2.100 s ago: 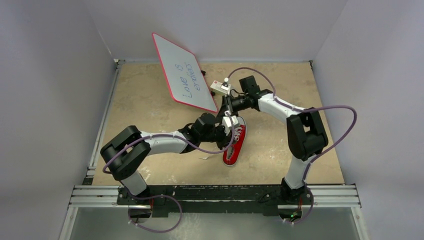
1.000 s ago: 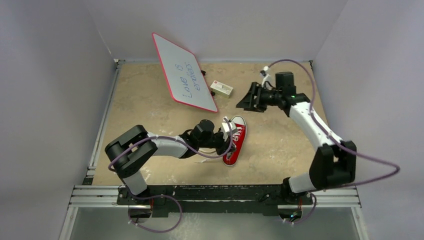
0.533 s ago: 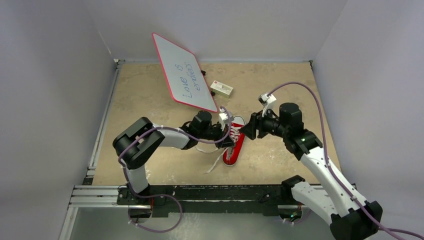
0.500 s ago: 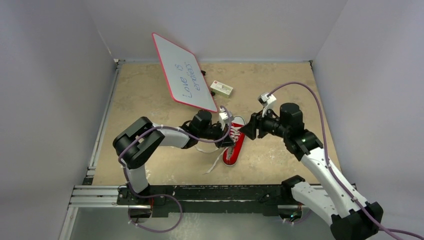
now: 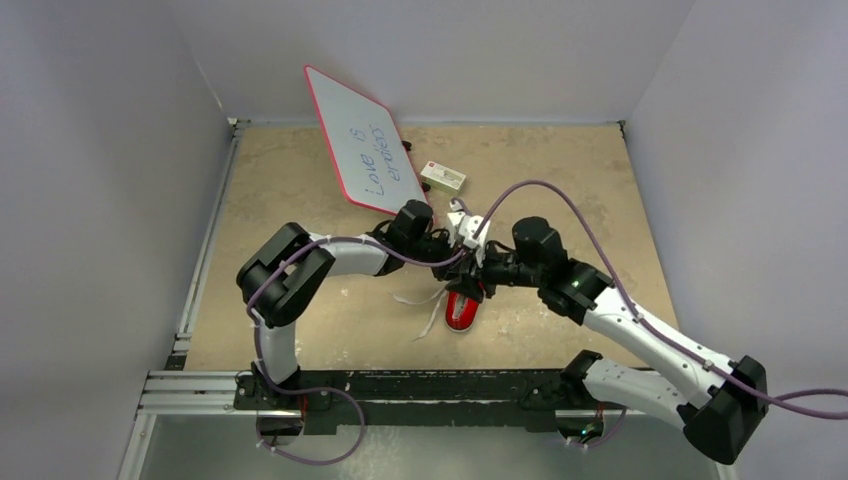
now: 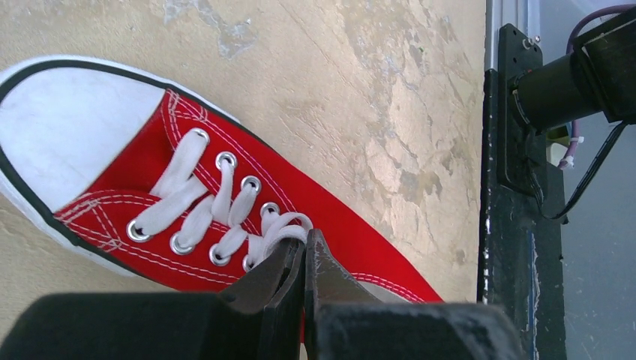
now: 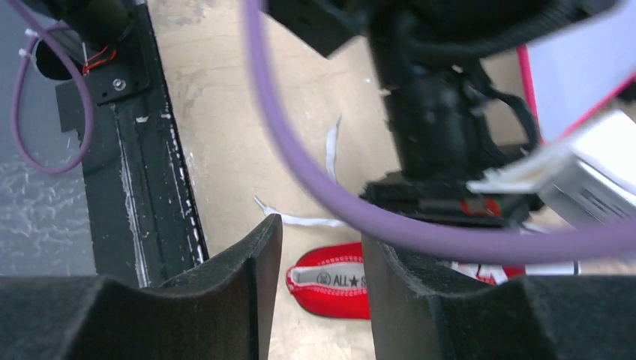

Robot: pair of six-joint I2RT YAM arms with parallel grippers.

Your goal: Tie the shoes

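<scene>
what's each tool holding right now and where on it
The left tool is shut on the white lace of the red sneaker, pinching it just past the top eyelets. The right tool is open, holding nothing.

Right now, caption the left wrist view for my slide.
Left claw, shut, tips at the top eyelets of a red sneaker with white laces, lying on a tan table.

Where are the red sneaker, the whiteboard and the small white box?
red sneaker (image 6: 204, 201): left wrist view, laced middle.
whiteboard (image 5: 365, 160): top view, written face.
small white box (image 5: 443, 178): top view, top face.
</scene>
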